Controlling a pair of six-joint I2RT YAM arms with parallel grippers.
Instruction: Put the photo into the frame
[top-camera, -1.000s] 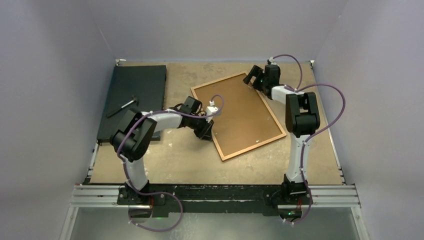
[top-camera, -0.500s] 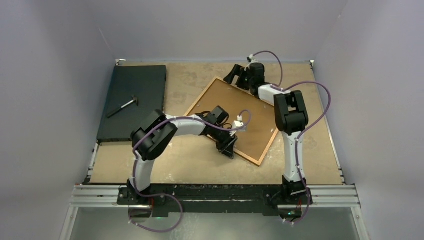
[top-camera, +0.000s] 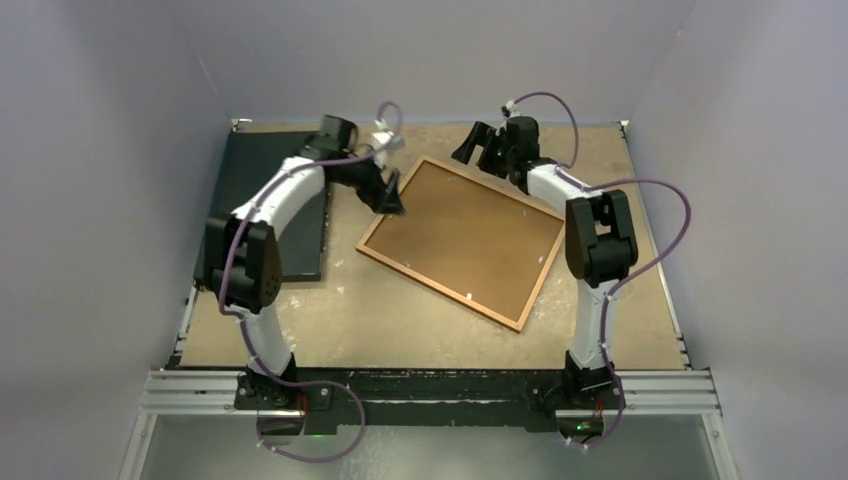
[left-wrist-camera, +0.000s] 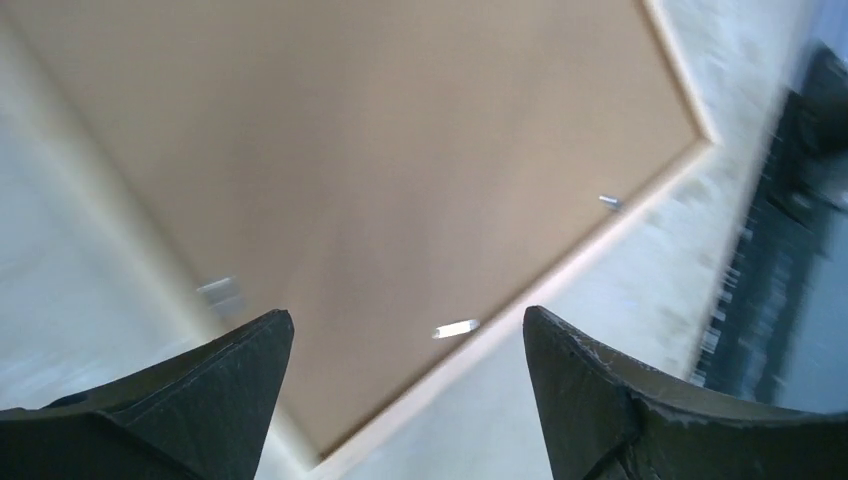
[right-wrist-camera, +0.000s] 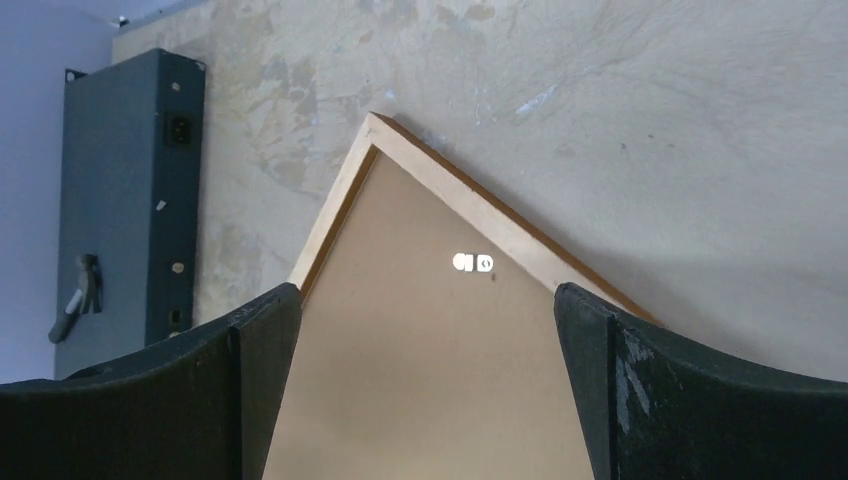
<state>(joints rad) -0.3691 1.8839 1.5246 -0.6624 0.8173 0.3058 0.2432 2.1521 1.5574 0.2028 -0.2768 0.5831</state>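
**Operator:** State of jaws?

**Arm:** My left jaws and right jaws both stand wide apart, holding nothing. The frame (top-camera: 440, 284) lies back-up, askew on the worktop (top-camera: 400, 320). The photo is not in view.

**Operator:** Hazard?

**Arm:** The backing (top-camera: 465, 235) looks clipped in. Prying a clip (right-wrist-camera: 472, 262) off-centre may skid or tip the frame.
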